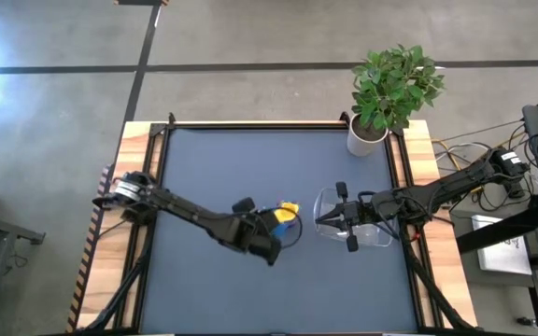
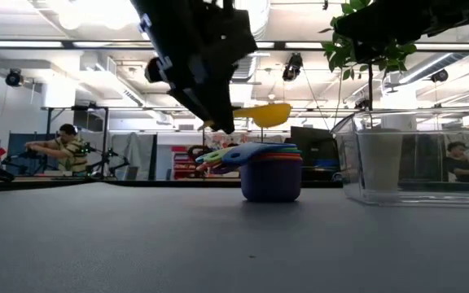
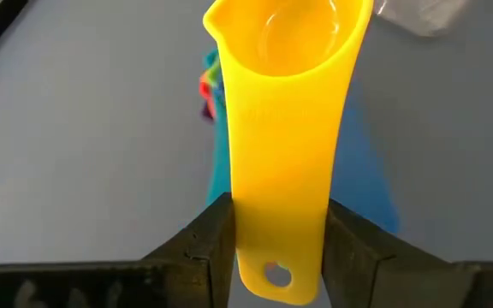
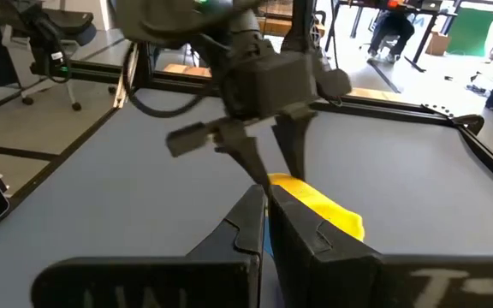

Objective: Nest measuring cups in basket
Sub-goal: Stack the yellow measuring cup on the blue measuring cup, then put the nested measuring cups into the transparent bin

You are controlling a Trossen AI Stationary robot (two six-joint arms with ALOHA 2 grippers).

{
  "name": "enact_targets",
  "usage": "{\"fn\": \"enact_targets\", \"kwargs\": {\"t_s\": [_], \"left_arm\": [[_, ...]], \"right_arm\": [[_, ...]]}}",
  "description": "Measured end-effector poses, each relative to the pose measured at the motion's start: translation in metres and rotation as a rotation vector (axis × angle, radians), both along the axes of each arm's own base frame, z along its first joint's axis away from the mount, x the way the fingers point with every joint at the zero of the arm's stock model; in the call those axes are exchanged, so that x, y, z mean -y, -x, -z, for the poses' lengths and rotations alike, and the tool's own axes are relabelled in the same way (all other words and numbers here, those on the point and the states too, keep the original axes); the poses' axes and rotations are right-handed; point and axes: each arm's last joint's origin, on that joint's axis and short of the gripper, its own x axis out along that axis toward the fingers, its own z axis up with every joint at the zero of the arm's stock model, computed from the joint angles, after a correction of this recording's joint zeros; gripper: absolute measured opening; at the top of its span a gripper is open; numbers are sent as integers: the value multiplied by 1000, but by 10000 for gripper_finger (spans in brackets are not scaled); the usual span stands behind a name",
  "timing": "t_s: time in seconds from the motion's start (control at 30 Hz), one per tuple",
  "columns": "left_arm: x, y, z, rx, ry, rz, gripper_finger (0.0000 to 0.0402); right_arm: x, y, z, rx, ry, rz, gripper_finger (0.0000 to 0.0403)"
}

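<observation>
My left gripper is shut on the yellow measuring cup at mid-table. In the low view the yellow cup hangs just above a nested stack of cups. The stack's outermost cup is dark blue, its coloured handles fan out to one side, and its base rests on the table. The clear basket stands on the table to the stack's right. My right gripper is well above the basket's left end, its fingers nearly together. My left gripper pinches the yellow cup's handle between its two fingers, near the end with the hole. The fingers slant down from the table's left. The cup is lifted clear, bowl pointing away from the gripper, roughly level above the stack. My right gripper has its fingers closed to a thin gap well above the basket's left end, coming level from the table's right. Nothing is between them. The basket stands on the table.
A white pot with a green plant stands at the table's far right corner. The dark mat is bare toward the near and left edges. In the low view, people sit at desks in the room beyond the table.
</observation>
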Motion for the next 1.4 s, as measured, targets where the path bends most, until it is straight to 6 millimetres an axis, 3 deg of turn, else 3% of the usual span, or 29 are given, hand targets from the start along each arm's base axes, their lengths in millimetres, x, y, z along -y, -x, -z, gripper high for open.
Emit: {"fn": "enact_targets", "kwargs": {"t_s": [0.2, 0.43, 0.67, 0.9, 1.03, 1.27, 1.4], "left_arm": [[-14, -4, 1, -16, 38, -23, 113], [-13, -4, 2, -16, 54, -21, 239], [-13, -4, 2, -14, 54, -18, 267], [-11, -7, -7, -7, 39, 28, 269], [-12, 0, -23, 9, -16, 75, 260], [-23, 31, -46, 84, -63, 65, 196], [-31, 53, -41, 228, -38, 67, 151]], "right_arm": [[0, 0, 0, 0, 5, -1, 9], [0, 0, 0, 0, 7, -1, 9], [0, 0, 0, 0, 7, -1, 9], [0, 0, 0, -2, -16, 3, 9], [0, 0, 0, -7, -67, 14, 9], [3, 0, 1, -9, -51, 96, 9], [4, -1, 1, -4, -39, 151, 9]]}}
